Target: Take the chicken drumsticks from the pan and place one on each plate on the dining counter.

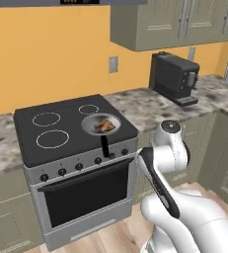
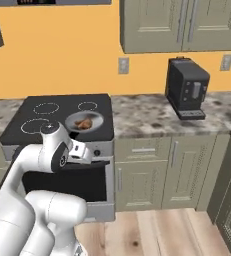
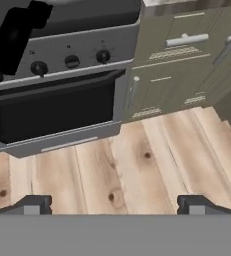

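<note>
stove (image 1: 31, 143): pan (image 1: 91, 126) front-right burner | counter (image 1: 150, 106): coffee machine (image 1: 174, 79)

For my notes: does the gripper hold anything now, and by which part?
Nothing. The gripper is open over bare floor; both drumsticks lie in the pan.

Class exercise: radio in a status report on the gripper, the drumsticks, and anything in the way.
Gripper open, empty, pointed down at the floor. Chicken drumsticks in the pan on the stove. Pan handle juts over the stove's front edge.
</note>
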### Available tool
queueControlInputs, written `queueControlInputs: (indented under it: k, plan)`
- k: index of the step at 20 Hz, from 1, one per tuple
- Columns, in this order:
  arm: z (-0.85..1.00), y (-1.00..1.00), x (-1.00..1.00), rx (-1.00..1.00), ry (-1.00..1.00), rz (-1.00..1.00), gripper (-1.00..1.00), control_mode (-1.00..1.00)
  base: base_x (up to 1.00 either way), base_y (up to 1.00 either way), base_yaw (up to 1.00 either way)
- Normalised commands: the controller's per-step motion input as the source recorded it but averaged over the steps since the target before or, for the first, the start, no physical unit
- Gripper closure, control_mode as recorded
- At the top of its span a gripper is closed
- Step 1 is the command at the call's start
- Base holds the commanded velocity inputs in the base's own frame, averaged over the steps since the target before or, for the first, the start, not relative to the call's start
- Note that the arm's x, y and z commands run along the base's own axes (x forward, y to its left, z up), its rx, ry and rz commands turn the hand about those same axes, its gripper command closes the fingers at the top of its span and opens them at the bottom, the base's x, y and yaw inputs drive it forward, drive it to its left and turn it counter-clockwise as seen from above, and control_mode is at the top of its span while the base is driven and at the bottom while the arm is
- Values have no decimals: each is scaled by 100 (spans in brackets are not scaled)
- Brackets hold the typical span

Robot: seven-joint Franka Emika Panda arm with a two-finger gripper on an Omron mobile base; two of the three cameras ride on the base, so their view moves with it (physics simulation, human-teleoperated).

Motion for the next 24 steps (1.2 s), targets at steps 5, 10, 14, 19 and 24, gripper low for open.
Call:
queueControlInputs:
  k: [5,10,14,19,24]
  plan:
    - [0,0,0,0,0,0,-100,100,27,-57,48]
    - [0,0,0,0,0,0,-100,100,35,-50,52]
    - [0,0,0,0,0,0,-100,100,63,-55,28]
    - [0,0,0,0,0,0,-100,100,98,-32,27]
    - [0,0,0,0,0,0,-100,100,61,-45,12]
